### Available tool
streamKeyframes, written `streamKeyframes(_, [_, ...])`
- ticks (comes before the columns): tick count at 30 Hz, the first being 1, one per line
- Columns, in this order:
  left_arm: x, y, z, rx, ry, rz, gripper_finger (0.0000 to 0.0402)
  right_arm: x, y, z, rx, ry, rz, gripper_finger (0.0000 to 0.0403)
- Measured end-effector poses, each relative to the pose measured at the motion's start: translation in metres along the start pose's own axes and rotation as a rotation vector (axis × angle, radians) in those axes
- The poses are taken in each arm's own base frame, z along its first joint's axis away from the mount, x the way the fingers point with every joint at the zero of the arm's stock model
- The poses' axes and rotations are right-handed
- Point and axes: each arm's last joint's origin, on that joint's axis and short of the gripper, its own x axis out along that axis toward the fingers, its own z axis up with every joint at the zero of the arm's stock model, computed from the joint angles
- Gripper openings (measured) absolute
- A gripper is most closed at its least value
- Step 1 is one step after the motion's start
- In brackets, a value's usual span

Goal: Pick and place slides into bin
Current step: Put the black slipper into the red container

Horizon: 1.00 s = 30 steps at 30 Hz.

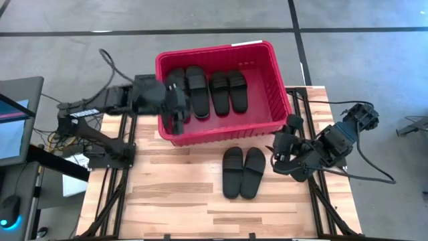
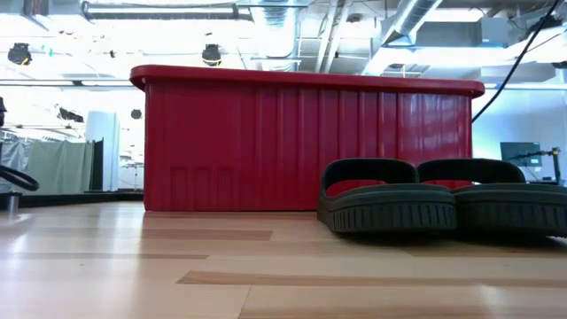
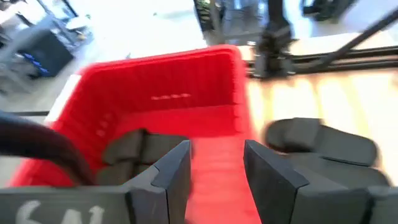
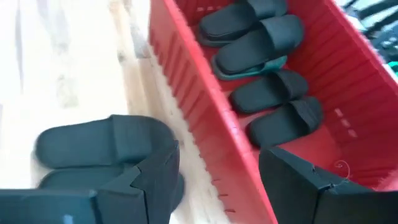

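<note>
Pale plank table (image 1: 187,194) held a ribbed red bin (image 1: 267,87) and rubbery black slides (image 1: 243,171) — left gripper (image 1: 175,107) over the bin, right gripper (image 1: 284,144) beside it, both open, empty.

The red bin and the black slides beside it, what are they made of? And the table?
Bin: looks like moulded plastic, with ribbed walls, a thick rim and a slight sheen.
Slides: probably rubber or foam, matte black, with chunky ridged soles in the low view.
Table: wood, likely butcher-block, with pale and brown planks and visible grain.
</note>
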Motion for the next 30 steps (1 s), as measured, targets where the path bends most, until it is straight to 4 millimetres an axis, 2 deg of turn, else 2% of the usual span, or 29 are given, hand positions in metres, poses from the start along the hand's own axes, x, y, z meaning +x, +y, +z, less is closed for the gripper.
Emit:
streamKeyframes(8, [0.027,-0.093,-0.005,0.021,0.105,-0.051,0.0137,-0.011,0.011,-0.006,-0.010,-0.019,0.070,0.0207])
streamKeyframes(13, [0.057,-0.154,-0.019,0.070,0.165,-0.013,0.0137,-0.019,0.019,-0.008,-0.020,-0.050,0.112,0.0207])
streamKeyframes(18, [0.092,-0.202,-0.035,0.111,0.168,0.026,0.0137,-0.024,0.023,-0.011,-0.003,-0.061,0.136,0.0207])
streamKeyframes(23, [0.133,-0.234,-0.057,0.162,0.199,0.023,0.0137,-0.027,0.026,-0.013,0.005,-0.071,0.152,0.0207])
streamKeyframes(30, [0.173,-0.249,-0.080,0.176,0.249,0.007,0.0137,-0.031,0.029,-0.015,0.014,-0.082,0.175,0.0207])
